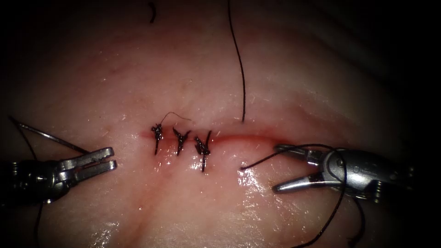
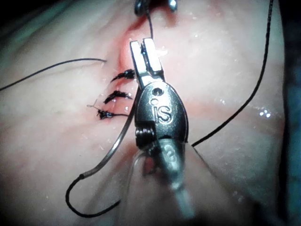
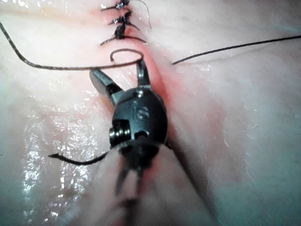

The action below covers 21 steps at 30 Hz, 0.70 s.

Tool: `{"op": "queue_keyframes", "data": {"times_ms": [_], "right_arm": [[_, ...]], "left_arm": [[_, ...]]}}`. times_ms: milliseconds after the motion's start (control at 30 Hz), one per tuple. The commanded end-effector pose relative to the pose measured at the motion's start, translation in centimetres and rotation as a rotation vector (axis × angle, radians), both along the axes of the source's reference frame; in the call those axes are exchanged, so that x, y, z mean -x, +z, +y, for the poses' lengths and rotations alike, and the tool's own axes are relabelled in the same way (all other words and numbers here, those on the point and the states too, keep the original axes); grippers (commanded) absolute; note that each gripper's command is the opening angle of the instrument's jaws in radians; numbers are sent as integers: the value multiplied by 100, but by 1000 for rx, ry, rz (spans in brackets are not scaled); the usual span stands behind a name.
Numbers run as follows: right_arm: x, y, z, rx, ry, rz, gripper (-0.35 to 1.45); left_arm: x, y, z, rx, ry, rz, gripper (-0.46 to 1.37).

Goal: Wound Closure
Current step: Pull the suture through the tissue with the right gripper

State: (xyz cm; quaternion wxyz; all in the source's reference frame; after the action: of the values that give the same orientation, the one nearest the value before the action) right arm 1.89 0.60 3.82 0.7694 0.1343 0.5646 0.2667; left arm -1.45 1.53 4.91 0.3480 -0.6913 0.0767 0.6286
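The tissue (image 1: 138,82) has a cut (image 1: 243,137) with three knotted stitches (image 1: 180,139) on its left part. My left tool (image 1: 111,159) lies left of the stitches, jaws shut on the curved needle (image 1: 46,135), which is out of the tissue; the needle (image 2: 115,141) trails thread (image 2: 89,214). My right tool (image 1: 275,167) sits at the cut's right end, jaws open and holding nothing. Thread (image 1: 241,82) enters the far edge of the cut and a long stretch (image 1: 250,165) leaves the near edge. Thread (image 3: 127,51) loops by the right tool (image 3: 117,69).
A short cut piece of thread (image 1: 152,12) lies at the far edge of the tissue. Red fluid lines the cut right of the stitches. Thread (image 1: 330,216) hangs over the right tool's wrist and runs toward the near edge. The left tool (image 2: 143,44) points at the stitches (image 2: 117,96).
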Motion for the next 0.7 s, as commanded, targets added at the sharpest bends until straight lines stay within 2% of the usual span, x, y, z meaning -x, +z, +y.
{"op": "queue_keyframes", "data": {"times_ms": [33,233,333,533,567,633,667,700], "right_arm": [[-1,0,0,1,4,1,92],[-13,0,-1,9,30,10,86],[-19,0,-1,9,35,8,77],[-30,0,-1,8,40,7,41],[-33,-1,-1,8,39,11,33],[-36,-1,-2,6,33,21,0],[-38,-1,-2,6,29,27,-35],[-39,-1,-2,6,25,31,-35]], "left_arm": [[0,0,0,1,2,-1,-35],[1,0,-1,2,1,-1,-35],[1,0,-1,2,1,0,-35],[1,1,-1,1,3,1,-35],[2,1,-1,1,3,1,-35],[2,1,-1,1,3,1,-35],[2,1,-1,1,3,1,-35],[2,1,-1,1,3,1,-35]]}}
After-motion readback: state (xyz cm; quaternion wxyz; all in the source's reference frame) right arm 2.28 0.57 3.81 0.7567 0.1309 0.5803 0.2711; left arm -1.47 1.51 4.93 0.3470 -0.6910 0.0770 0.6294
